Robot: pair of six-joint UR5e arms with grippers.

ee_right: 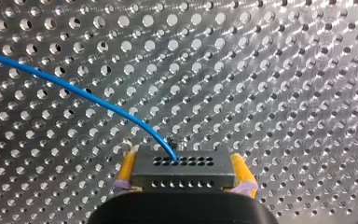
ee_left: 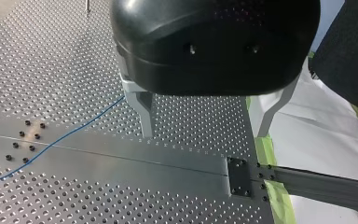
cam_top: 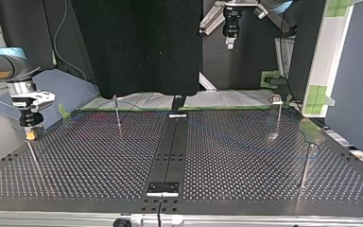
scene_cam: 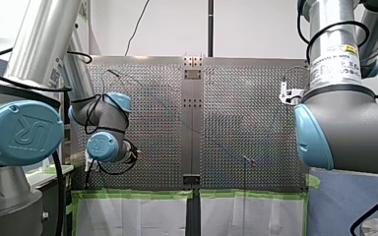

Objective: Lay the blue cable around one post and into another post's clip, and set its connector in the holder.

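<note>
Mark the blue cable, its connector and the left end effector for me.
blue cable (ee_right: 74, 88): right wrist view, middle of its visible run.
connector (ee_right: 184, 170): right wrist view, its grey holed face.
left end effector (ee_left: 205, 135): left wrist view, midway between its open fingertips.

Blue cable (ee_right: 74, 88), seemingly grey connector (ee_right: 182, 176), yellow-padded right tool (ee_right: 184, 165), silver perforated table (ee_right: 284, 70).

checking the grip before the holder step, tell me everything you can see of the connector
The connector is a small dark grey rectangular block, matte and plastic-looking, with three rows of small round holes. It sits level, clamped between the yellow pads of my right hand. The blue cable enters a hole in the face farther from the hand. The perforated table lies beyond it; contact there cannot be seen.
</note>
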